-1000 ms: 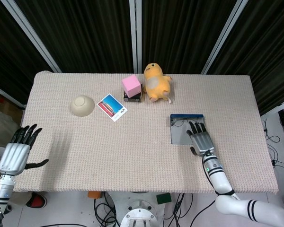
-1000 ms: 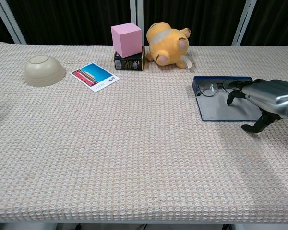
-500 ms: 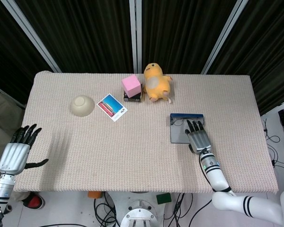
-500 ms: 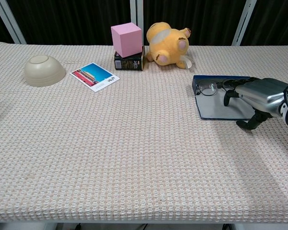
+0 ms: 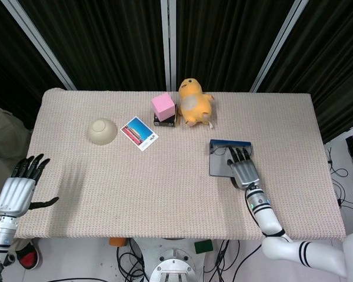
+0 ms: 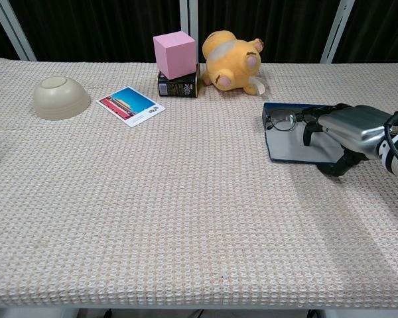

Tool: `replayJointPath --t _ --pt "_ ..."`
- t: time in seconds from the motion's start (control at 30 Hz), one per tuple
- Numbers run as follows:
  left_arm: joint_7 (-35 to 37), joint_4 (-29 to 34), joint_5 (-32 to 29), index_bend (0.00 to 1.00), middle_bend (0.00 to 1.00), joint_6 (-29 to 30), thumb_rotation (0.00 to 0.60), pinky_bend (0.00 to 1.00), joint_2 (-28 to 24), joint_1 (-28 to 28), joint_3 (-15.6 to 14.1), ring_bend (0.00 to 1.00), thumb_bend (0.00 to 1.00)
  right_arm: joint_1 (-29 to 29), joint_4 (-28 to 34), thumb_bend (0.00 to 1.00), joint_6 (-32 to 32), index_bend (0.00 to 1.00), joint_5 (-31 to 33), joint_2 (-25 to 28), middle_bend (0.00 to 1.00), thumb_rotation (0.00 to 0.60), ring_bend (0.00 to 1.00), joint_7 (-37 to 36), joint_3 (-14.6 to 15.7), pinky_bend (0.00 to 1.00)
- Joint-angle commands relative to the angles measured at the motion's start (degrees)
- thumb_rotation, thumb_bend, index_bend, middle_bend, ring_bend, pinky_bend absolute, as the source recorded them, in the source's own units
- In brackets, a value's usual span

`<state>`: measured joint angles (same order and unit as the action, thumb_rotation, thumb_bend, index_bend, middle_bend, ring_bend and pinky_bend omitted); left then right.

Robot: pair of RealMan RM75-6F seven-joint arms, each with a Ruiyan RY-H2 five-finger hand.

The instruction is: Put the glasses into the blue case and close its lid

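Note:
The blue case [image 5: 218,165] [image 6: 286,148] lies open on the right side of the table, with its grey inside facing up. The glasses [image 6: 281,121] [image 5: 220,150] lie inside along its far edge. My right hand [image 5: 243,171] [image 6: 349,128] rests palm down on the case; its fingers reach the glasses' right part and its thumb hangs at the case's near edge. I see nothing clasped in it. Off the table's left edge, my left hand [image 5: 19,189] hovers with its fingers spread and holds nothing. The chest view does not show it.
An upturned beige bowl [image 5: 102,130] [image 6: 60,97] and a postcard [image 5: 139,133] lie at the back left. A pink cube [image 5: 163,106] sits on a small black box beside a yellow plush toy [image 5: 194,103] at the back middle.
My right hand has shifted a little to the left and further onto the case. The case with the glasses has slid slightly left with it. The left hand has barely moved.

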<state>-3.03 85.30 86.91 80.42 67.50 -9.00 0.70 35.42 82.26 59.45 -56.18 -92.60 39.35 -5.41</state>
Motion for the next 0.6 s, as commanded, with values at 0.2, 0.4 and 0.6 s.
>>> replayJointPath --t 0.2,0.4,0.6 --pt "-0.01 -0.09 0.11 0.09 0.0 -0.17 0.421 0.07 0.16 -0.17 -0.04 0.0 0.02 -0.81 -0.13 0.77 0.45 0.49 -3.35 1.54 0.0 0.6 0.0 -4.18 0.47 0.0" --pt "-0.51 0.31 -0.08 0.09 0.0 -0.37 0.421 0.07 0.06 -0.36 0.11 0.0 0.02 -0.94 -0.47 0.78 0.12 0.52 -4.28 2.17 0.0 0.6 0.0 -5.44 0.58 0.0" --pt "-1.01 0.59 -0.28 0.09 0.0 -1.16 0.425 0.07 0.15 -0.8 0.12 0.0 0.02 -1.26 -1.6 0.7 0.57 0.48 -5.91 2.02 0.0 0.6 0.0 -6.33 0.99 0.0"
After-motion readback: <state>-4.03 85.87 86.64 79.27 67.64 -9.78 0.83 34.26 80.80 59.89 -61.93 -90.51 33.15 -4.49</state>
